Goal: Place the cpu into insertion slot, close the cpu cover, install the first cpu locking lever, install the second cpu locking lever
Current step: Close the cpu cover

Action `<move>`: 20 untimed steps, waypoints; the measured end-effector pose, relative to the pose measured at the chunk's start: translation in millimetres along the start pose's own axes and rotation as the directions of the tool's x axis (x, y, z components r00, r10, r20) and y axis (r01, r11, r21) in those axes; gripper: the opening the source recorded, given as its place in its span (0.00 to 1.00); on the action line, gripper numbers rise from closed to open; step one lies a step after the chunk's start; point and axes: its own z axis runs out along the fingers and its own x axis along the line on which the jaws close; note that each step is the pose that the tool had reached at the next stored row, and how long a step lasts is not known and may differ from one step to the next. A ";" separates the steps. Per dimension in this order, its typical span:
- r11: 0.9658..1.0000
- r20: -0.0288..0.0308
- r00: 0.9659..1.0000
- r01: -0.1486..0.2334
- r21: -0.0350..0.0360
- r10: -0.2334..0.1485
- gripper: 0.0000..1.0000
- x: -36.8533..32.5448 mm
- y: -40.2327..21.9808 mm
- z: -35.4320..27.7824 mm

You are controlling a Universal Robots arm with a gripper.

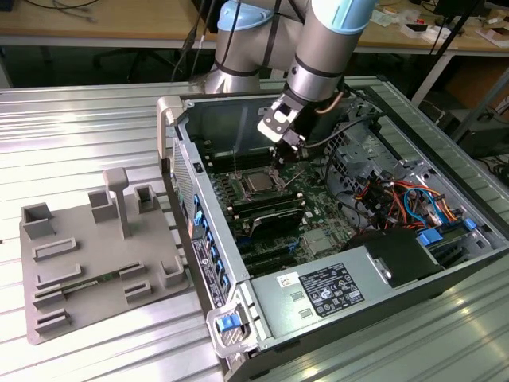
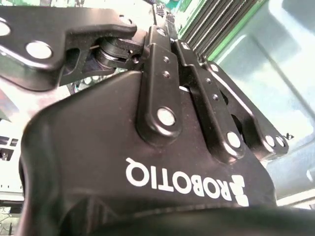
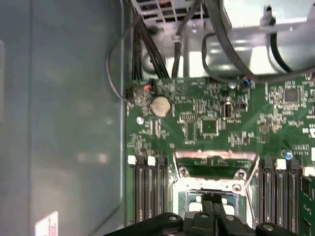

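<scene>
Scene: an open computer case (image 1: pixel 184 151) lies on its side on a ribbed metal tabletop (image 1: pixel 79 119). It fills the centre and right of the exterior view.

The cpu (image 1: pixel 260 181) is a small flat square with a dull silver metal top. It lies face up in the insertion slot (image 1: pixel 247 191), a little above the middle of the frame. Being square, it has no long axis. Its edges run parallel to the long black memory slots (image 1: pixel 270 216) and sit skewed to the frame's borders.

The cpu cover (image 3: pixel 211 184) appears in the first wrist view as a thin silvery frame with a square cut-out. I cannot tell whether it lies fully flat. Green circuit board (image 3: pixel 211 128) surrounds it, studded with fine components and a round coin battery (image 3: pixel 160 105).

The claw (image 1: pixel 278 165) is black and hangs from the arm at the upper middle of the frame, just beside the chip's upper right edge. In both wrist views its fingers (image 3: pixel 207 204) are pressed together. Whether anything thin sits between them cannot be told.

A grey moulded fixture plate (image 1: pixel 95 255) with raised blocks lies at lower left, beside the case.
</scene>
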 end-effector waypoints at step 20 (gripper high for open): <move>0.994 -0.033 0.999 -0.002 0.107 0.006 0.11 0.5 77.7 -25.1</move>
